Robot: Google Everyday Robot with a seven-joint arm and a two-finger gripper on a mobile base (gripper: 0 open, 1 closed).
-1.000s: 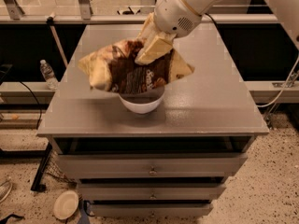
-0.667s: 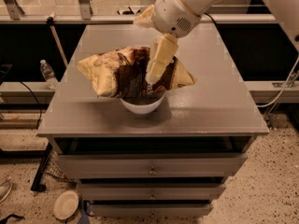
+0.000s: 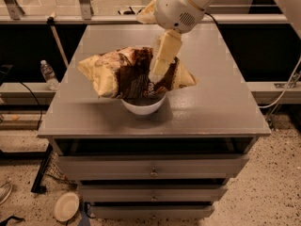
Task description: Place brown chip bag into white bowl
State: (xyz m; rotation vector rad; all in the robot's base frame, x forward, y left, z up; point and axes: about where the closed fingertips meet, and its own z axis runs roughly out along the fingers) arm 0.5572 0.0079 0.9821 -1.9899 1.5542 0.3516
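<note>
The brown chip bag (image 3: pixel 127 74) sits on top of the white bowl (image 3: pixel 143 106) on the grey drawer cabinet (image 3: pixel 216 102). It is wider than the bowl, so both pale ends hang past the rim, and I can see nothing else inside. It looks light, puffy and crinkly, likely to slip off; I'd pinch the dark middle. The gripper (image 3: pixel 151 45) hovers over the bag's right half, jaws spread wide, holding nothing.
</note>
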